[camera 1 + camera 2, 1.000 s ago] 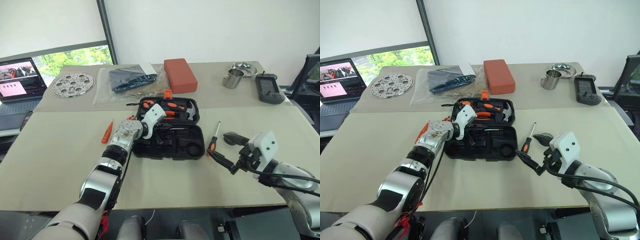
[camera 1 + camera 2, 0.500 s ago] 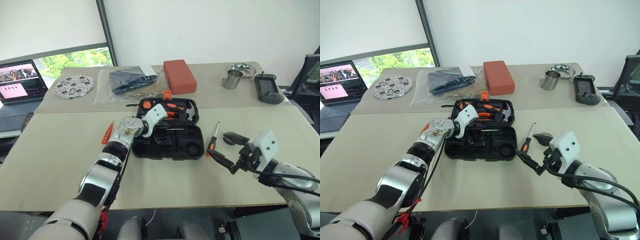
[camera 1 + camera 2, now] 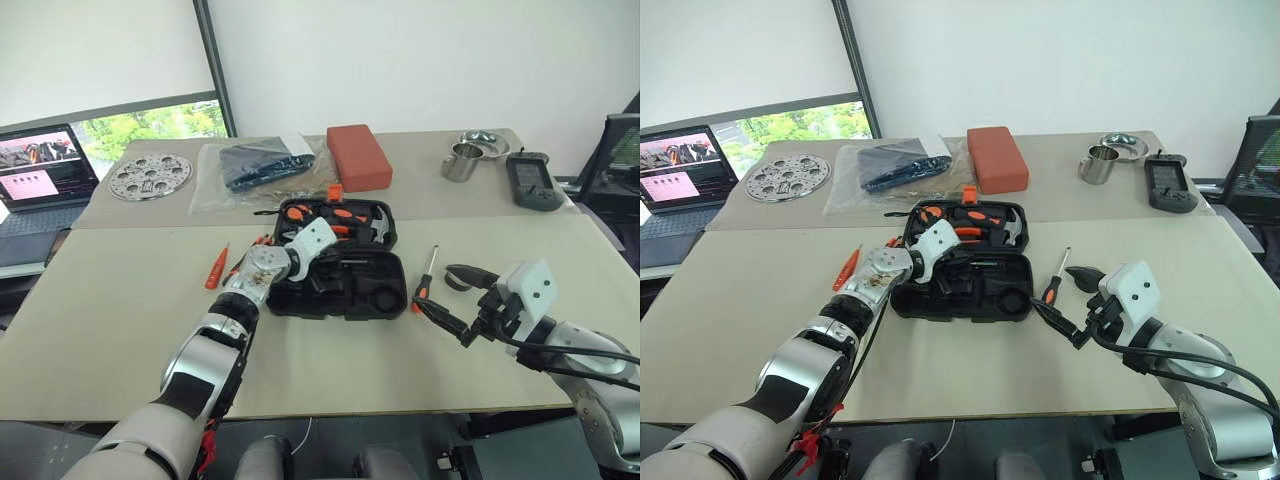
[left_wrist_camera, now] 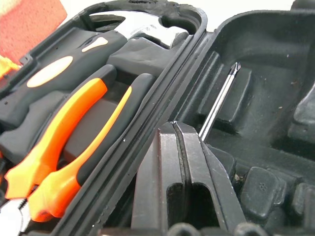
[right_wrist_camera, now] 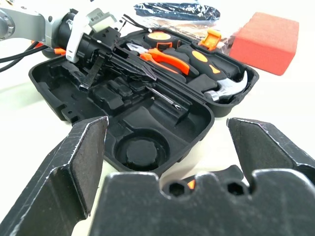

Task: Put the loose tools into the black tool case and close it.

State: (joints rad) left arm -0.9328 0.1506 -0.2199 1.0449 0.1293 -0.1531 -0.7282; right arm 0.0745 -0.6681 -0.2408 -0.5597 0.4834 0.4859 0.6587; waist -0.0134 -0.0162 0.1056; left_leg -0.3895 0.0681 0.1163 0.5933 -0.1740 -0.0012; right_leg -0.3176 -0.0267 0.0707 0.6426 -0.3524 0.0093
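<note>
On the near table the case [image 3: 340, 260] lay open, flat, dead centre. My left gripper [image 4: 182, 147], fingers pressed together, sat inside its near tray beside a seated screwdriver [image 4: 216, 103]. My right gripper [image 3: 445, 300] hung spread wide and empty at the case's 3 o'clock. I counted three loose tools: one black-and-orange driver [image 3: 425, 280] at 3 o'clock, one all-orange tester [image 3: 215, 266] at 9 o'clock, one black-and-orange tool just left of the case. I judged all light, rigid and smooth, best pinched mid-handle. The lid seemed stiff plastic, best pushed at its free edge.
</note>
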